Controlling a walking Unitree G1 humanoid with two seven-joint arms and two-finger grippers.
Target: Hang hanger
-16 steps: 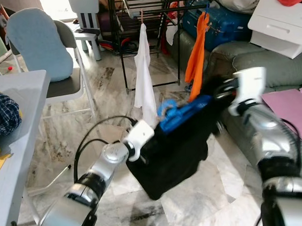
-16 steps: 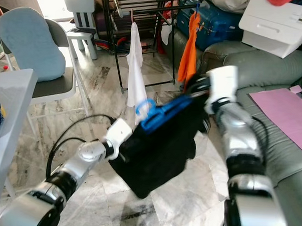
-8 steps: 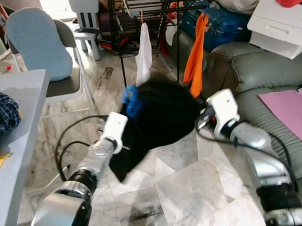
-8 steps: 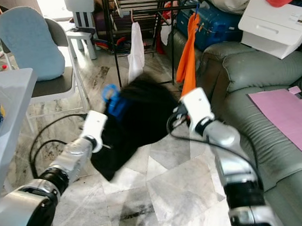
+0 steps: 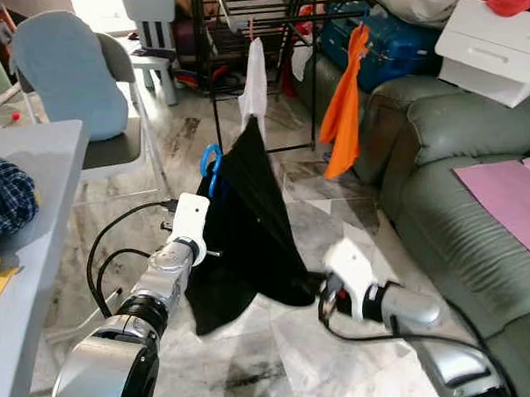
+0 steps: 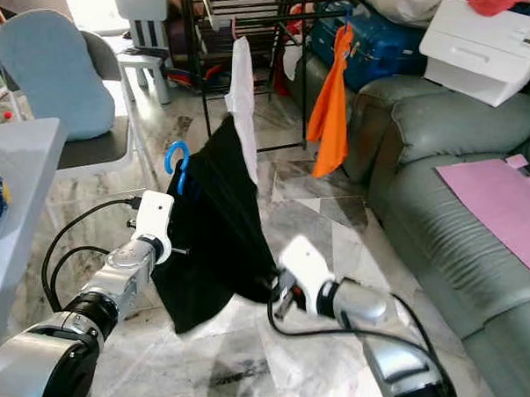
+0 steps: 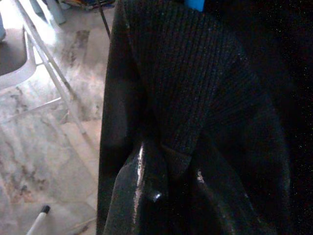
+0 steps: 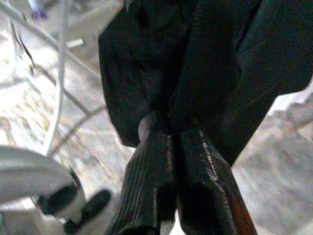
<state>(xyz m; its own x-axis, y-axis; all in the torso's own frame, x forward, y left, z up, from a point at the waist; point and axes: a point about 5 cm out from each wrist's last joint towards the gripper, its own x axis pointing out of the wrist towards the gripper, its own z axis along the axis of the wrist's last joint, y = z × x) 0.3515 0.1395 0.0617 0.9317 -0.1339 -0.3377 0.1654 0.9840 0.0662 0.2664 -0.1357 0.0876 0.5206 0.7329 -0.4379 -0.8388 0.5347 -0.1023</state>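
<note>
the blue hanger [image 5: 210,166] with its black garment [image 5: 246,233] stands upright just above the left tool [image 5: 195,248], which grips it; the rack [image 5: 255,13] lies well beyond. the right tool [image 8: 168,147], lower, pinches the garment's hem.

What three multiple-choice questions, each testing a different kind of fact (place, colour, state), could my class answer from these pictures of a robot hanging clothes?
1. Where does the orange cloth hang?
A. on the drying rack
B. on the chair
C. on the sofa

2. What colour is the hanger hook above the black garment?
A. red
B. blue
C. white

3. What is the right hand doing?
A. hanging open
B. shut on the garment's lower edge
C. resting on the sofa

Answers: 1 A, the cloth drapes from the rack's bar by the sofa. 2 B, a blue hook sticks up by the left hand. 3 B, the right wrist view shows fingers pinched on black fabric.
</note>
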